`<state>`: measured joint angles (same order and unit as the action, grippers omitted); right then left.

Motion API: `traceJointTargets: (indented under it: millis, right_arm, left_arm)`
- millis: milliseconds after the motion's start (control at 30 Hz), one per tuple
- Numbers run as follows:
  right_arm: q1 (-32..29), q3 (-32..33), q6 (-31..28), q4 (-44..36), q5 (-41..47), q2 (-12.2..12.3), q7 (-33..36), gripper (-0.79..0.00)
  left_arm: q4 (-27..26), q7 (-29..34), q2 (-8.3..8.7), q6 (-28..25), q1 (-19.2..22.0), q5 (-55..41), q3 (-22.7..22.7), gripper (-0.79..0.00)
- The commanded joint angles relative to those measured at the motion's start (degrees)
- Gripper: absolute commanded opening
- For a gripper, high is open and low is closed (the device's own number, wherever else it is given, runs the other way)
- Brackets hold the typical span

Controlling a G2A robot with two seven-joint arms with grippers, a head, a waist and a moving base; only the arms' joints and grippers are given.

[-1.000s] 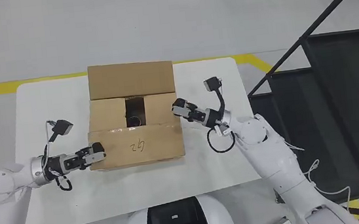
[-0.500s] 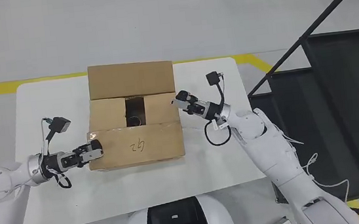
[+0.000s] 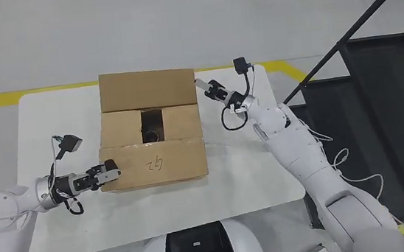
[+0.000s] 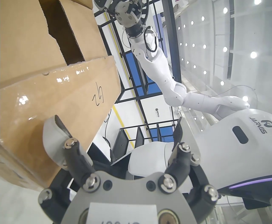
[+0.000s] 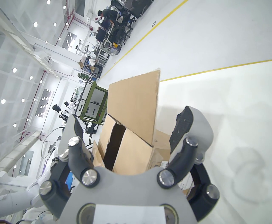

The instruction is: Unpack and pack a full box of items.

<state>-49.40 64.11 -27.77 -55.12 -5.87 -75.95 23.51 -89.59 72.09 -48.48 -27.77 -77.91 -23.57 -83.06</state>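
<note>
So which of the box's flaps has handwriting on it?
The flap nearest the robot, beside the left gripper; the far flap and the two inner flaps between them show plain cardboard.

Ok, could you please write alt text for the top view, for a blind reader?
A cardboard box sits on a white table, its two inner flaps nearly closed over a dark gap. The left gripper is at its near left corner, the right gripper at its far right corner.
</note>
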Motion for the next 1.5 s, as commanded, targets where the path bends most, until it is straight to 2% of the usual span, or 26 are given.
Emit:
traceJointTargets:
  millis: [0, 200, 400, 567, 733, 867, 1100, 1267, 1467]
  right_arm:
    - [2.9, -1.7, -0.8, 5.1, 1.4, -0.9, 0.3, 0.0]
    - [9.0, -5.7, -5.4, 14.4, 8.2, -3.7, 4.5, 0.0]
    - [12.4, -6.7, -12.4, 18.7, 14.0, -5.3, 8.4, 0.0]
    - [11.9, -5.6, -18.5, 17.5, 18.5, -5.1, 14.7, 0.0]
    - [8.1, -4.2, -21.5, 11.8, 19.9, -3.8, 20.0, 0.0]
    - [3.7, -2.6, -20.7, 5.2, 17.6, -2.4, 22.5, 0.0]
    - [-3.3, 0.7, -14.4, -6.0, 10.9, -0.2, 21.4, 0.0]
    - [-6.2, 2.1, -11.0, -10.2, 8.5, 0.6, 20.0, 0.0]
    - [-8.7, 3.8, -10.0, -14.1, 7.9, 1.5, 19.7, 0.0]
  left_arm:
    - [-0.4, 0.0, 0.08, 0.0, -0.4, 0.0, -0.3, 0.0]
    - [-0.9, 0.0, 0.27, 0.0, -1.2, 0.2, -1.1, 0.0]
    - [-1.0, -0.6, 0.34, 0.1, -1.5, 0.0, -1.4, 0.0]
    - [-1.2, -0.8, 0.37, 0.2, -1.6, 0.0, -1.3, 0.0]
    - [-1.8, -1.5, 0.36, 0.1, -1.5, -0.1, -1.4, 0.0]
    - [-2.7, -2.0, 0.38, 0.0, -1.7, 0.0, -1.4, 0.0]
    - [-3.5, -5.5, 0.16, 0.3, -1.2, -0.4, -1.4, 0.0]
    - [-2.0, -8.9, -0.3, 2.4, 1.6, 1.0, 0.6, 0.0]
    - [0.7, -10.7, -0.58, 4.4, 4.6, 4.6, 2.3, 0.0]
